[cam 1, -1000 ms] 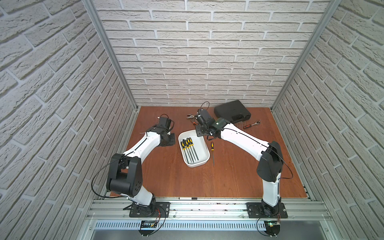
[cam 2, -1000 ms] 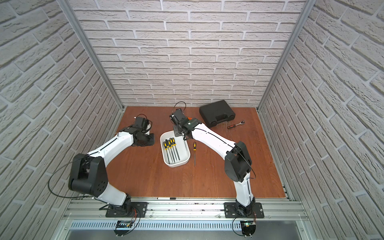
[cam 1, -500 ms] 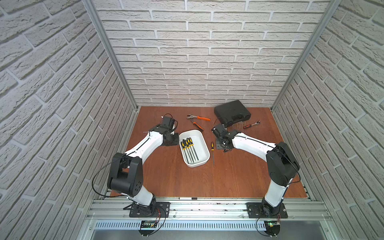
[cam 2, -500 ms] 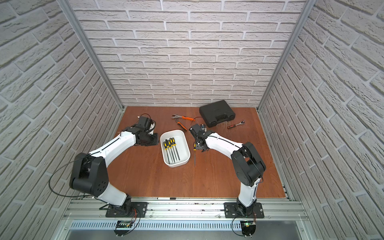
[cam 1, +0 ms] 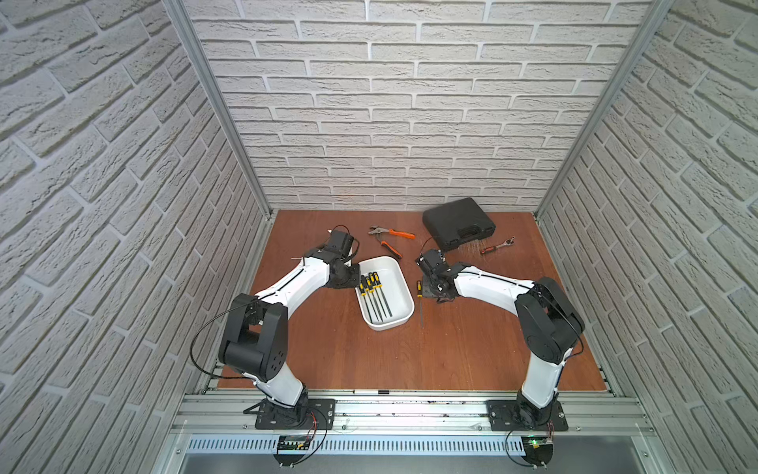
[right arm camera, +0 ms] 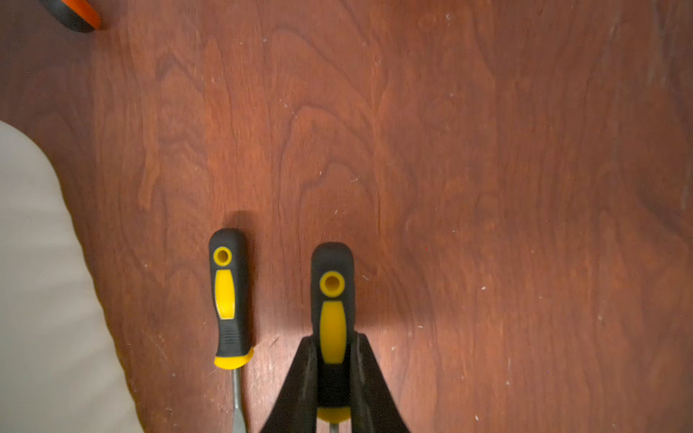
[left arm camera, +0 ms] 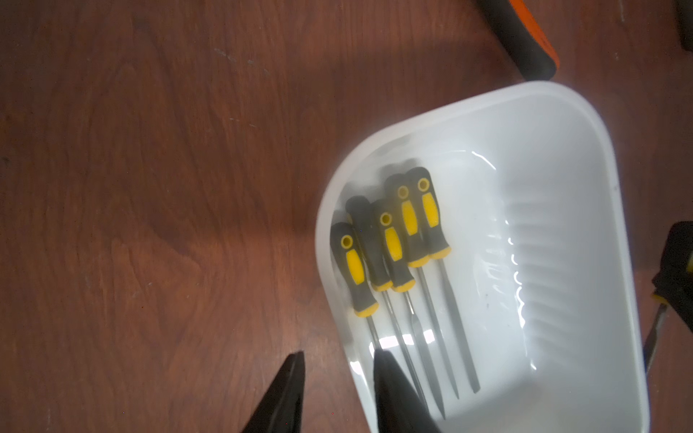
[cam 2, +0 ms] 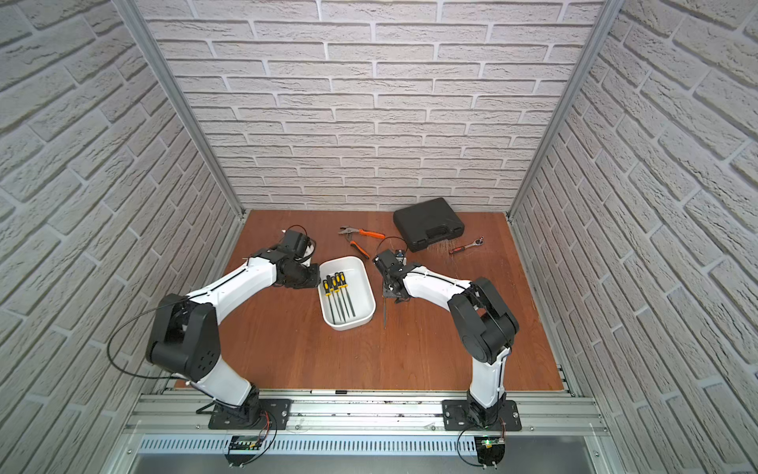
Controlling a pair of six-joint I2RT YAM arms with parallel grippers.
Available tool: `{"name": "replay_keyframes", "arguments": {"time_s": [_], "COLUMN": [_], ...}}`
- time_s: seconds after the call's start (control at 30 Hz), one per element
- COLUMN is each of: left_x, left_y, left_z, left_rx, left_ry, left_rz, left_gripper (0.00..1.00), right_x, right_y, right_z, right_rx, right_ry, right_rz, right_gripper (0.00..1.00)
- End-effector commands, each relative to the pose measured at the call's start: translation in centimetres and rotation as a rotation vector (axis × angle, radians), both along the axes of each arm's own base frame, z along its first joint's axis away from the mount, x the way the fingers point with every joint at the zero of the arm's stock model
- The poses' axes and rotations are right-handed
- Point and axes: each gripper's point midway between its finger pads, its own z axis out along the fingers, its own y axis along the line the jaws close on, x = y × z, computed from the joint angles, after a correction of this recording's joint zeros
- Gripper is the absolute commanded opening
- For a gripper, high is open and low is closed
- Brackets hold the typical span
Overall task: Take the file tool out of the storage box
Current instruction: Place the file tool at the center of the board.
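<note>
"So where's the file it's meant to lift out?"

"Already outside the storage box [cam 1: 396, 287]. The right gripper [right arm camera: 333, 339] is pinched tight on the held file [right arm camera: 332, 288], by its black-and-yellow handle, over the table [right arm camera: 487, 187]. The blade runs out of the wrist camera's frame. I can't tell whether it touches the wood."

"And from above?"

"In both top views the wrist covers it. You only see the loose file [cam 1: 420, 305] lying on the table, between box and gripper."

"What about the left gripper [left arm camera: 337, 363]?"

"Jaws partway apart, straddling the box's side wall, with one finger [left arm camera: 292, 386] outside. Whether either touches the plastic, I can't say. Five files [left arm camera: 393, 243] lie side by side inside, some shafts hidden behind the inner finger."

"Anything else?"

"Pliers [cam 1: 389, 238], black case [cam 1: 457, 223] and ratchet [cam 1: 496, 245] at the back, one pliers handle ending close to the box."
</note>
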Motion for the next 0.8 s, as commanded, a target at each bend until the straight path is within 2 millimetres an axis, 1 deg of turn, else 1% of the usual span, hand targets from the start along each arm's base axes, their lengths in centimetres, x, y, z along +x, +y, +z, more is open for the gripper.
{"name": "replay_keyframes", "arguments": {"time_s": [0.0, 0.13, 0.2, 0.4, 0.47, 0.53, 0.57, 0.63, 0.7, 0.77], "left_x": [0.9, 0.8, 0.9, 1.2, 1.2, 1.3, 1.3, 1.4, 1.4, 1.5], "left_y": [-0.4, -0.5, -0.6, -0.9, -0.9, -0.9, -0.9, -0.9, -1.1, -1.1], "left_z": [0.5, 0.3, 0.3, 0.2, 0.3, 0.2, 0.3, 0.3, 0.3, 0.2], "left_rx": [-0.007, -0.006, -0.01, -0.018, -0.02, -0.019, -0.019, -0.018, -0.019, -0.017], "left_ry": [-0.025, -0.018, -0.018, -0.013, -0.014, -0.013, -0.014, -0.012, -0.011, -0.01], "left_rz": [0.004, 0.002, 0.003, 0.002, 0.001, 0.002, 0.0, -0.001, -0.005, -0.005], "left_gripper": [0.38, 0.38, 0.38, 0.38, 0.38, 0.38, 0.38, 0.38, 0.38, 0.38], "right_x": [0.4, 0.5, 0.5, 0.6, 0.7, 0.8, 0.9, 1.0, 1.2, 1.5], "right_y": [0.7, 1.0, 1.2, 1.5, 1.6, 1.5, 1.5, 1.4, 1.4, 1.5], "right_z": [-0.8, -1.1, -1.1, -1.5, -1.4, -1.1, -1.0, -0.7, -0.2, 0.8], "right_rx": [0.039, 0.035, 0.037, 0.028, 0.027, 0.024, 0.019, 0.009, 0.003, 0.002], "right_ry": [-0.006, 0.0, -0.001, 0.015, 0.012, 0.007, 0.004, 0.001, -0.005, -0.024], "right_rz": [-0.003, 0.007, 0.017, 0.033, 0.037, 0.04, 0.041, 0.047, 0.052, 0.058], "right_gripper": [0.02, 0.03, 0.04, 0.17, 0.22, 0.32, 0.35, 0.38, 0.39, 0.39]}}
